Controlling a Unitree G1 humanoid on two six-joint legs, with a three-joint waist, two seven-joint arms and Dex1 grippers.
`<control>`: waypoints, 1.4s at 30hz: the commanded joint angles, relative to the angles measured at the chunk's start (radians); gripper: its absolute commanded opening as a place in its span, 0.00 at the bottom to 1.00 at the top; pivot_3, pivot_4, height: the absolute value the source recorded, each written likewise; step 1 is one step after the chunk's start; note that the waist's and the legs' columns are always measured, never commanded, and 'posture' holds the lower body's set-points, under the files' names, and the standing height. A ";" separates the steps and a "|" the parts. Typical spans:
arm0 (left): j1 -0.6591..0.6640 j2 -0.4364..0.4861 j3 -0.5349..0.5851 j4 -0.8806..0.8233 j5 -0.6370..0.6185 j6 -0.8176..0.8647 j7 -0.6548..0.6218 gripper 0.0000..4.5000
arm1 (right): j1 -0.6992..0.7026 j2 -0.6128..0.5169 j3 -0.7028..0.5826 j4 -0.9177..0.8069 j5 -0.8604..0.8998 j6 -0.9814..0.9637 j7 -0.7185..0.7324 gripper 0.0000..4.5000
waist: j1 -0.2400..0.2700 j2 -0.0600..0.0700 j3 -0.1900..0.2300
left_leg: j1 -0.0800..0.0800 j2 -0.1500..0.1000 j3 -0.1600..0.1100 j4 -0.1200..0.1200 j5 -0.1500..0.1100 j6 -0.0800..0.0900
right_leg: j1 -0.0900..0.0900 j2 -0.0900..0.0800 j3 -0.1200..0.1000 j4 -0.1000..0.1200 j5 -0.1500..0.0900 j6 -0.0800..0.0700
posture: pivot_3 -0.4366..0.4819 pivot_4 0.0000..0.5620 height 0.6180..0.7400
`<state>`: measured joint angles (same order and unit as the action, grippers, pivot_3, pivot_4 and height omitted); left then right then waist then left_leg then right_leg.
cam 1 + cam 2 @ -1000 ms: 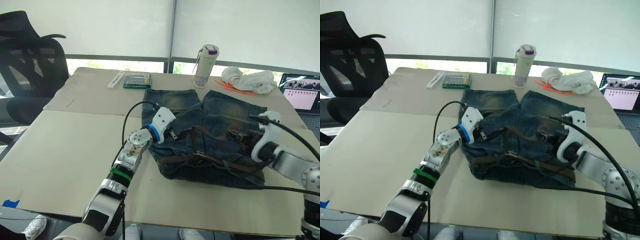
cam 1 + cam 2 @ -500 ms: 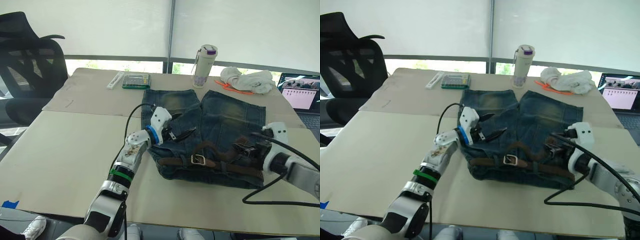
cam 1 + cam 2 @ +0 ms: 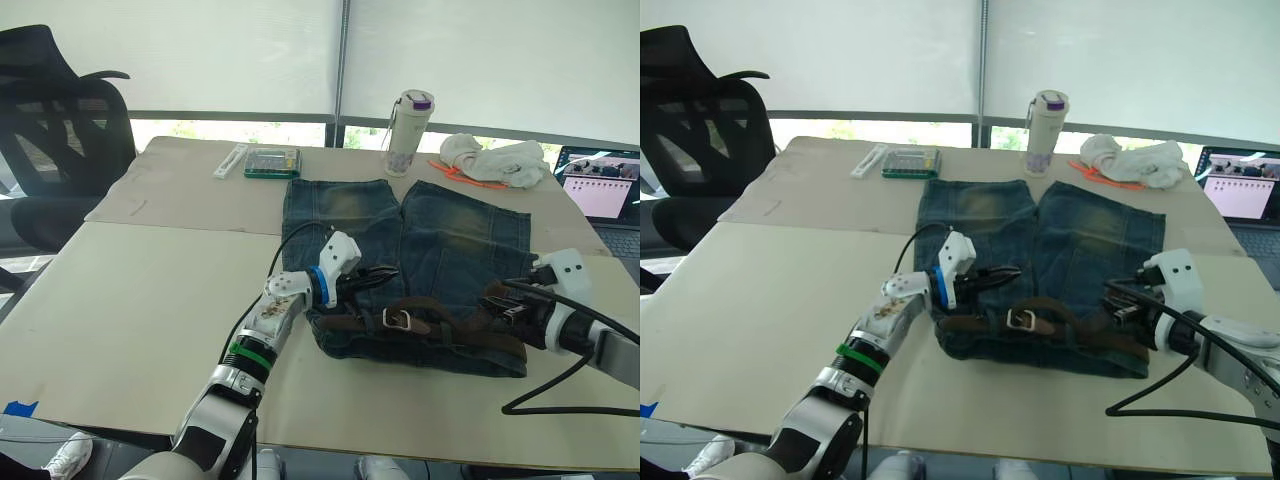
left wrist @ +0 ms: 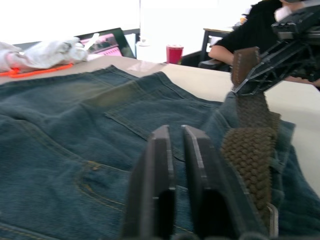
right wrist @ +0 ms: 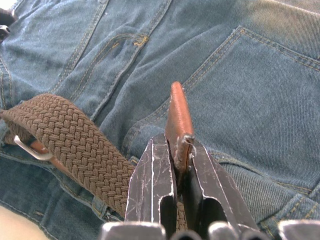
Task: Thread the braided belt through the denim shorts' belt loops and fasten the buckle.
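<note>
The denim shorts (image 3: 410, 270) lay flat on the pale worktop (image 3: 130, 290), waistband toward the robot and legs pointing away. The braided belt (image 3: 440, 325) ran along that near waistband, with its silver buckle (image 3: 397, 319) resting about midway across; the belt loops were too small to pick out.

The left tool (image 3: 383, 279) hovered just above the shorts' left side, near the buckle, its two black fingers (image 4: 159, 185) close together with only a thin gap and nothing between them. The right tool (image 5: 176, 165) sat at the shorts' right edge, clamped on the smooth brown leather tip of the belt, which stood up between its fingers.

Beyond the shorts, a white bottle with a purple lid (image 3: 409, 131) stood upright, a small green box (image 3: 273, 161) and a white stick-like item (image 3: 233, 159) lay to its left, and a white cloth bundle (image 3: 497, 159) sat to its right over something orange. A laptop (image 3: 603, 187) was open at the far right edge, a black office chair (image 3: 60, 130) at the far left. No writing was legible anywhere.
</note>
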<state>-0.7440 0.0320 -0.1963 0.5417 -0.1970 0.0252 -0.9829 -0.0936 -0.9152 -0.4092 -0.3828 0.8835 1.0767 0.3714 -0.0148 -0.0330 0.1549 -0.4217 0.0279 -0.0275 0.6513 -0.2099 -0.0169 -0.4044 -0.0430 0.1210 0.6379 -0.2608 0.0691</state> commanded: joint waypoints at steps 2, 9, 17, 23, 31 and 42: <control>-0.018 0.005 -0.046 0.050 0.049 -0.051 -0.041 0.01 | 0.002 -0.012 -0.054 -0.005 -0.030 -0.016 0.019 0.00 | 0.000 0.000 0.000 | 0.000 0.000 0.000 0.001 0.000 0.000 | 0.000 0.000 0.000 0.001 0.000 0.000 | 0.48 0.27 0.98; -0.032 -0.017 -0.075 0.141 0.103 -0.088 -0.045 0.01 | 0.003 -0.002 -0.066 -0.009 -0.054 -0.007 0.034 0.00 | 0.001 0.000 0.000 | 0.000 0.000 0.000 0.002 0.000 0.000 | 0.000 0.000 0.000 0.002 0.000 0.000 | 0.48 0.27 0.98; -0.038 -0.036 -0.119 0.195 0.166 -0.123 -0.045 0.01 | 0.007 0.008 -0.076 -0.016 -0.068 0.002 0.033 0.00 | 0.001 0.000 0.000 | 0.000 -0.001 0.000 0.002 0.000 0.000 | 0.000 0.000 0.000 0.002 0.000 0.000 | 0.48 0.27 0.98; -0.062 -0.047 -0.075 0.217 0.157 -0.136 -0.005 0.01 | 0.009 0.019 -0.080 -0.034 -0.073 0.014 0.027 0.00 | 0.001 0.000 0.000 | 0.000 -0.001 0.000 0.003 0.000 0.000 | 0.000 0.000 0.000 0.003 0.000 0.000 | 0.48 0.27 0.98; -0.076 -0.043 -0.005 0.158 0.082 -0.085 -0.027 0.01 | 0.009 0.021 -0.076 -0.030 -0.078 0.013 0.029 0.00 | -0.002 0.000 0.000 | 0.000 0.000 0.000 0.004 0.000 0.000 | 0.000 0.000 0.000 0.005 0.000 0.000 | 0.48 0.27 0.98; -0.023 -0.025 -0.046 0.073 0.072 -0.027 -0.119 0.01 | 0.007 0.022 -0.068 -0.022 -0.089 0.006 0.038 0.00 | 0.000 0.000 0.000 | 0.000 0.000 0.000 0.006 0.000 0.000 | 0.000 0.000 0.000 0.005 0.000 0.000 | 0.48 0.27 0.98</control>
<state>-0.7636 0.0122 -0.2332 0.6429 -0.1223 0.0019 -1.0960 -0.0808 -0.8926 -0.4466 -0.3847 0.7992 1.0830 0.4043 -0.0153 -0.0328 0.1548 -0.4221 0.0274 -0.0277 0.6573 -0.2101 -0.0166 -0.4042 -0.0430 0.1213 0.6432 -0.2611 0.0695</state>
